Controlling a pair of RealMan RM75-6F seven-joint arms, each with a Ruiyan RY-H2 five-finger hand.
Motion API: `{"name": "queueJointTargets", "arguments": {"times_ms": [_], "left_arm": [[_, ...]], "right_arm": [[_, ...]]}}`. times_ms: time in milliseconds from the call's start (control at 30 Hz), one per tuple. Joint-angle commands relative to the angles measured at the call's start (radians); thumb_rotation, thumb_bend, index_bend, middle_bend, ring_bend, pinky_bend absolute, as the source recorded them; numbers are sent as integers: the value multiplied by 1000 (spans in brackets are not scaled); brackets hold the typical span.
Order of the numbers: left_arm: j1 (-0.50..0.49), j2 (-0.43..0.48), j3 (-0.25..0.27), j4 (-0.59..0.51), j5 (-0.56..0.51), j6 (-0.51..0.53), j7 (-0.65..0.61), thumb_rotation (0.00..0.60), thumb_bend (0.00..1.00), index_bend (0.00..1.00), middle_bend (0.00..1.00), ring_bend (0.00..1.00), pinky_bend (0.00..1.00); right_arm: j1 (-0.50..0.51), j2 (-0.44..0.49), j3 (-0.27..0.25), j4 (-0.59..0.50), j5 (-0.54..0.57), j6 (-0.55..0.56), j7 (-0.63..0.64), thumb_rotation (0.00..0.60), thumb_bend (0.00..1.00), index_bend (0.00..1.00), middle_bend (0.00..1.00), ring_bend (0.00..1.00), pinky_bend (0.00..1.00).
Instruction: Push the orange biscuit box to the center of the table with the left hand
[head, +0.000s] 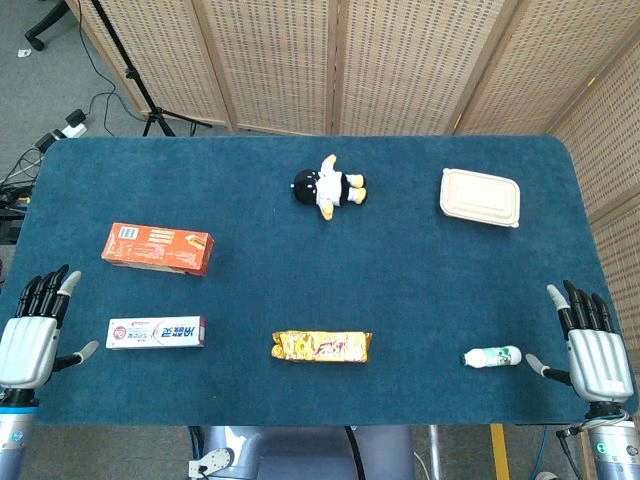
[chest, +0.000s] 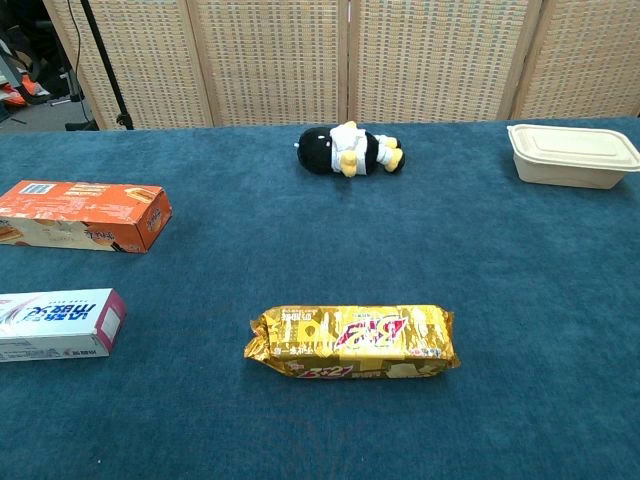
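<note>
Left hand spread, empty, near the white toothpaste carton. Risk: clipping it while reaching the orange cardboard biscuit box, or an off-centre push spinning the box.

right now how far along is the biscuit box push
Nothing looks done: the flat orange cardboard biscuit box lies at the table's left side. The left hand hovers open near the edge, touching nothing. Left: reach the box and push it right to the centre.

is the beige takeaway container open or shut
Shut: the beige takeaway container has its lid down flush on the base all round, seen in both views.
</note>
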Motion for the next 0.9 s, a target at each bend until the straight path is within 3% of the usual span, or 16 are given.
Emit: {"name": "queueJointTargets", "arguments": {"times_ms": [33,900], "left_arm": [[-1,-1,0,1,-1,-1,0,600,0,0,0,0,0],[-2,7,-4,1,-7,-3,-27,600,0,0,0,0,0]], "right_arm": [[1,-2,-1,1,-1,-3,-4,600,53,18,0,0,0],[5,-7,-6,0,-4,-12,-23,600,53,18,0,0,0]]}}
